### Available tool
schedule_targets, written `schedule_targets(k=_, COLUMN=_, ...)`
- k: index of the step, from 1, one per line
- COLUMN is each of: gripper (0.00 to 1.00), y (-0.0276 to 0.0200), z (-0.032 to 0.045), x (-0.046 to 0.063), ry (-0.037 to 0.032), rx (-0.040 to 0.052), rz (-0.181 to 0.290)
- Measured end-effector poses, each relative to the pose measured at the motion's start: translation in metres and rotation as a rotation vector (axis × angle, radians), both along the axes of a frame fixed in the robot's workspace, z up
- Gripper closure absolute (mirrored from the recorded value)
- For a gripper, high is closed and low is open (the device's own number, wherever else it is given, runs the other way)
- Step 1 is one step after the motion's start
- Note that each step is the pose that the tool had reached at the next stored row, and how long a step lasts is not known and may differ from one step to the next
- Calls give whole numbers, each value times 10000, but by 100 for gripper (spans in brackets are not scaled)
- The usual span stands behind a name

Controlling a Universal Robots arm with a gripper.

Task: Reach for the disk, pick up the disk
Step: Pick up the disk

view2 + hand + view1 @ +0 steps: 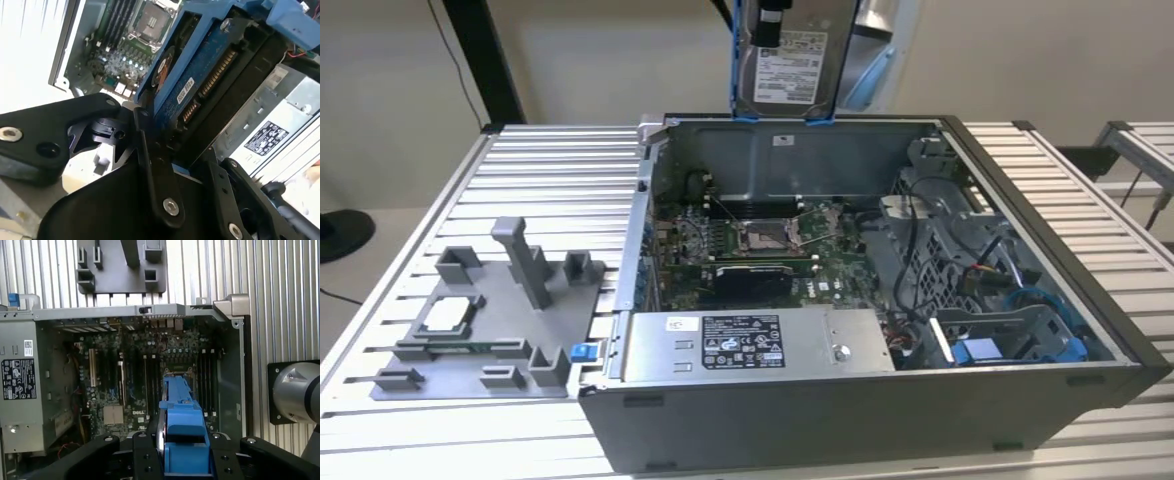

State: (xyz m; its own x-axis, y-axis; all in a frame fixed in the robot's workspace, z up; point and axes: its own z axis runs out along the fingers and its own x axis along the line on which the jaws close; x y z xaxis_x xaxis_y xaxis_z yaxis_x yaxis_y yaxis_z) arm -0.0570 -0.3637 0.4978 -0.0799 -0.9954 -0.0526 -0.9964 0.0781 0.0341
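Disk (787, 65): off the worktop (547, 160), hanging upright in the air over the far wall of the open computer case (1067, 290), label side toward the exterior view, blue frame at its edges. The pick-up looks done; nothing supports the disk from below.

Hand (182, 452): pressed in on the disk. In the first wrist view the black fingers (145, 460) stand on either side of the blue frame, and the second wrist view shows the circuit-board face of the disk running between them. How much of each pad bears on the frame is hidden by the disk itself, so grip depth probably fair, not confirmed.

Below: motherboard (761, 240) with its open processor socket directly under the disk, power-supply box (747, 345) along the case's near wall. Grey fixture (494, 320) sits on the worktop by the case, toward the exterior view's left edge.

Risk: the hold is on a plastic frame, which may flex or slide. A slip here drops the disk edge-first onto the socket and board.
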Motion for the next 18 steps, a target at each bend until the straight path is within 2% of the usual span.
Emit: schedule_targets(k=18, gripper=100, y=-2, z=0, x=516, ry=19, rx=1, rz=0)
